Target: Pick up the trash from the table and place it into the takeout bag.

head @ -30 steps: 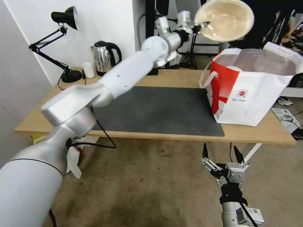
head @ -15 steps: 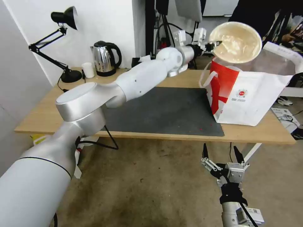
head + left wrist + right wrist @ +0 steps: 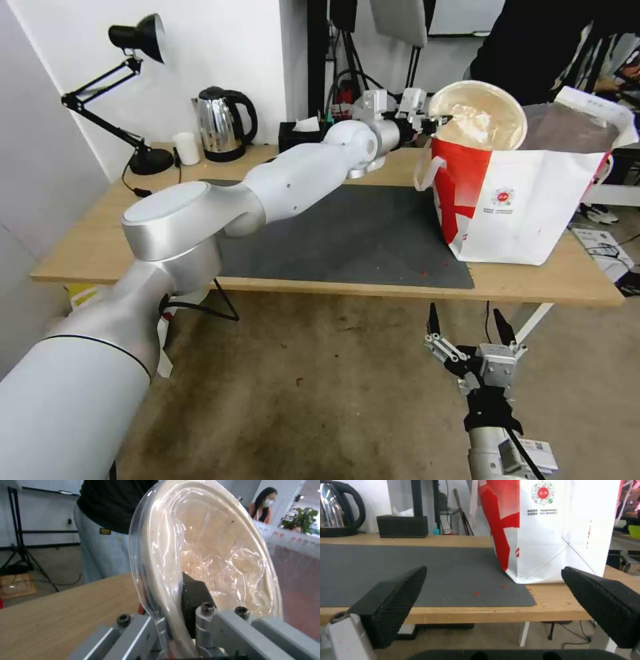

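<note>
One piece of trash is in play: the shallow beige pulp bowl [image 3: 477,115], clamped by its rim in the left pincer [image 3: 432,122] and tipped on edge so its hollow faces the head camera. Over the past second the left arm has carried it down from high above the takeout bag [image 3: 527,193] to the bag's mouth, and its lower edge now sits at or just behind the red near wall, at about ten o'clock of the opening. The bag itself has shifted a little in the head view, its far flap standing taller, which suggests the bowl or arm has nudged it. In the left wrist view the bowl [image 3: 213,555] fills the frame, its clear-wrapped rim gripped between the pincer's metal fingers [image 3: 213,620], so the hold looks firm.

The right pincer [image 3: 470,343] hangs wide open below the desk edge at about five o'clock from the mat, idle; its view shows the dark pads [image 3: 391,597] spread well apart, facing the desk [image 3: 553,605] and the bag [image 3: 560,530].

The grey mat [image 3: 347,233] is bare apart from a few red crumbs, so this is likely the last item. What remains, in my judgement, is getting the bowl fully past the rim before release; let go on edge here, it could catch on the wall or tip outward.
</note>
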### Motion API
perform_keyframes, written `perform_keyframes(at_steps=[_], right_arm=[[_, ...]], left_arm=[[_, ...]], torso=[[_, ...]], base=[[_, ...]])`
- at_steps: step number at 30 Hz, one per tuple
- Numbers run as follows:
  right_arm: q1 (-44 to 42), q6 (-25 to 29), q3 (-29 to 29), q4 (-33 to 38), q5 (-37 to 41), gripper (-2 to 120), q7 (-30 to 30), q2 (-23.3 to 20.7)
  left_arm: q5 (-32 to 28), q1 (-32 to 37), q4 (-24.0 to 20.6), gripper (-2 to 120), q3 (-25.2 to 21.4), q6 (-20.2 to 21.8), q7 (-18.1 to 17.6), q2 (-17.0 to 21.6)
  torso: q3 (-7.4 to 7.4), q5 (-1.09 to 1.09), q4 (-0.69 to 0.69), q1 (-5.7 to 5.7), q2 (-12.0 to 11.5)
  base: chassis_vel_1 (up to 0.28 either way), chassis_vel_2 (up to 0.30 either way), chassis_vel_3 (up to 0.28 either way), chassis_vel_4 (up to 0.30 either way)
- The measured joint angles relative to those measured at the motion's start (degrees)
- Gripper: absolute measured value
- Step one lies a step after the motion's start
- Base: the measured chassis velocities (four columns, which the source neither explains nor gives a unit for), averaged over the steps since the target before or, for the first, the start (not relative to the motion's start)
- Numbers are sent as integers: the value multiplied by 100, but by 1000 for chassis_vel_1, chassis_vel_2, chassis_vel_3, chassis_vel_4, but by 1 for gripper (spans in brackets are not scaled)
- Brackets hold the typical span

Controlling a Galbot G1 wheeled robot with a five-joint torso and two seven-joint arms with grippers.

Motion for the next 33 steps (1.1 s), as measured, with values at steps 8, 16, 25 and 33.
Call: perform_keyframes(at_steps=[8, 16, 25, 33], right_arm=[[0, 0, 0, 0, 0, 100, 0, 0], [0, 0, 0, 0, 0, 100, 0, 0], [0, 0, 0, 0, 0, 100, 0, 0], [0, 0, 0, 0, 0, 100, 0, 0]], left_arm=[[171, 76, 15, 4, 13, 6, 130, 6], [296, 72, 4, 7, 9, -20, 761, 12], [351, -87, -64, 41, 167, 47, 896, 13], [343, -153, -5, 74, 179, 123, 881, 17]], torso=[[0, 0, 1, 0, 0], [0, 2, 1, 0, 0], [1, 3, 0, 0, 0], [1, 1, 0, 1, 0]], base=[[0, 0, 0, 0], [0, 0, 0, 0], [0, 0, 0, 0], [0, 0, 0, 0]])
